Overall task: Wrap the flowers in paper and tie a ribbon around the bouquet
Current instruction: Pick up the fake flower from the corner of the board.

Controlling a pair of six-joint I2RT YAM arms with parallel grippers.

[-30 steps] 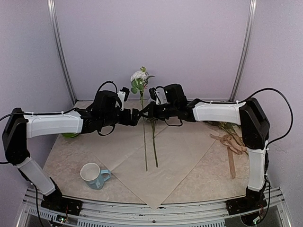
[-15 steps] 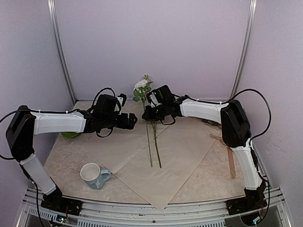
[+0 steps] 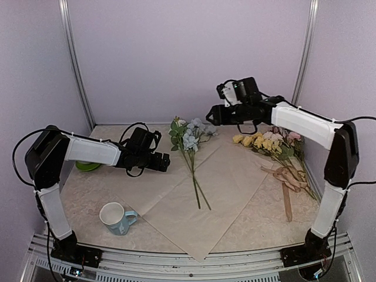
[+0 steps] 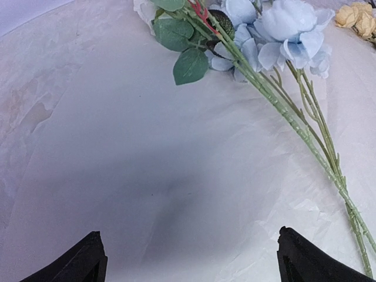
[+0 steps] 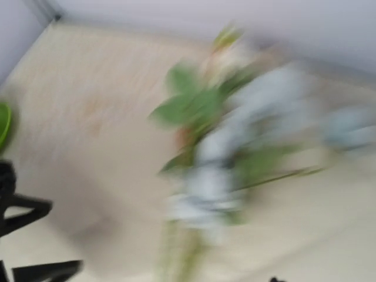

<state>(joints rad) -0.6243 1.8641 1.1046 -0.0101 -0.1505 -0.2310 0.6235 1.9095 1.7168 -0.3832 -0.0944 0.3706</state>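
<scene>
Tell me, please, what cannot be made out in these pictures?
Right wrist view: motion blur smears the flowers; single blooms unreadable.
Top view: the right gripper is small and dark; open or shut, unclear.
Left wrist view: bloom tops cut off by the upper edge.
Top view: green object mostly hidden behind the left arm.

Bare paper [image 3: 229, 176] lies open right of the flowers [image 3: 191, 141]. A mug [image 3: 114, 216] blocks the near left; ribbon [image 3: 288, 176] and 1 yellow bunch [image 3: 261, 141] crowd the right edge.

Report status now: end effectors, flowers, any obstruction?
Left end effector open, low over paper. Right end effector high, apart from flowers, opening unclear. Flowers lie on paper. No obstruction seen.
</scene>
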